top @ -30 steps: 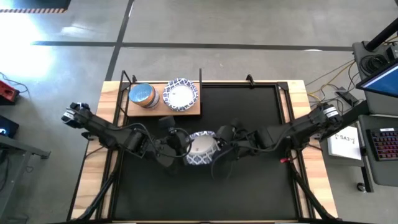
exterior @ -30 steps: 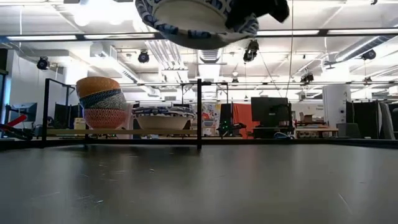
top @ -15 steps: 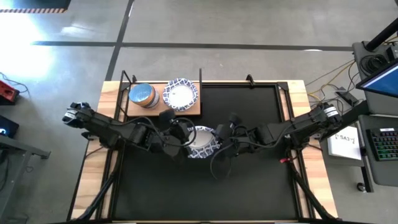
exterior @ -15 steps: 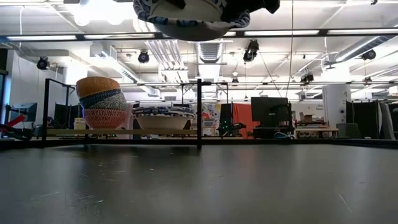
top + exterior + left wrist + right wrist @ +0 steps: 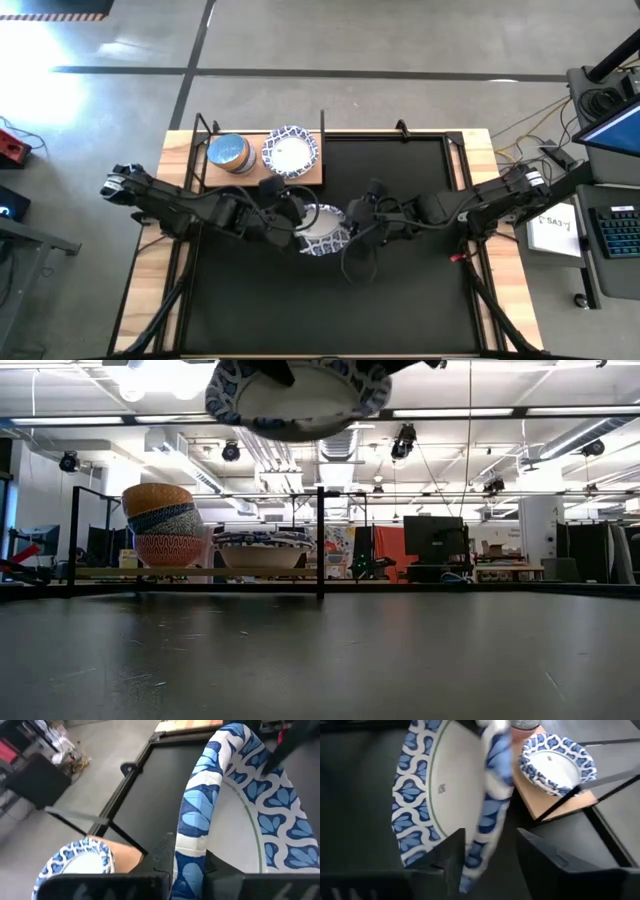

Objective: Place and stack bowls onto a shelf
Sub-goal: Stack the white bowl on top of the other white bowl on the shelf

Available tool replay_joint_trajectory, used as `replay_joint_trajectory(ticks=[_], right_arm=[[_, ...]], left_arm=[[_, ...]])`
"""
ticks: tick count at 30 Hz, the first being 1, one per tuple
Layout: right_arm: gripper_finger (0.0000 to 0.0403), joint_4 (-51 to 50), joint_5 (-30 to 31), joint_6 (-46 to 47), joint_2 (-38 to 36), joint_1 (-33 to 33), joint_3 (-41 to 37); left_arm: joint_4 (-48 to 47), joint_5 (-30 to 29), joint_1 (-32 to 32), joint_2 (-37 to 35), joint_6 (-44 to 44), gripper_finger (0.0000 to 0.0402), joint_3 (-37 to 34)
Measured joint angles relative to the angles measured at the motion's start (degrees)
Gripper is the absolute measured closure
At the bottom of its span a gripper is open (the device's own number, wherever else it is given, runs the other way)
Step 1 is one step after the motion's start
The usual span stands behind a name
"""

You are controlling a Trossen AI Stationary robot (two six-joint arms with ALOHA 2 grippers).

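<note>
A white bowl with a blue patterned rim hangs tilted high above the black mat, between my two grippers. My left gripper is shut on its left rim. My right gripper is open at its right rim; in the right wrist view its fingers stand on either side of that rim. Whether they touch it, I cannot tell. On the shelf at the far left stand a stack of small coloured bowls and a white, blue-rimmed bowl. My left gripper pinches the held bowl's rim between its two fingers, one finger on the outer wall and one inside the bowl. It comes from the table's left, slanting downward. The bowl is lifted clear and tilted, its underside showing in the low view.
Thin black posts rise at the shelf's corners. The black mat stretches bare toward the near and right sides. Beyond the table's right edge lie a paper sheet and a keyboard.
My left gripper has moved toward the table's right and taken hold of the bowl's left rim. My right gripper has risen and rolled, and its fingers are still at the bowl's right side in the low view. The bowl has tipped, and more of its underside shows there.
</note>
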Motion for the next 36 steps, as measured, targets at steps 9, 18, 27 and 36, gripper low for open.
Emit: replay_joint_trajectory(ticks=[9,18,27,36], right_arm=[[0.0189,-18.1,0.4,3.0,0.0,-2.1,12.1],[0.0192,-32.6,0.4,7.1,-0.2,-2.5,18.6],[0.0193,-33.6,0.4,6.3,-2.2,-3.7,17.0],[0.0193,-33.1,0.6,2.1,-4.4,-7.0,12.7]], left_arm=[[-3.7,1.5,6.9,-0.1,-2.6,0.04,-3.0],[-6.5,10.9,22.4,-0.1,-2.4,0.0401,-4.8],[-11.1,17.9,34.0,-3.8,-0.1,0.0401,-4.8],[-6.8,17.8,45.2,-3.6,0.1,0.0402,-4.9]])
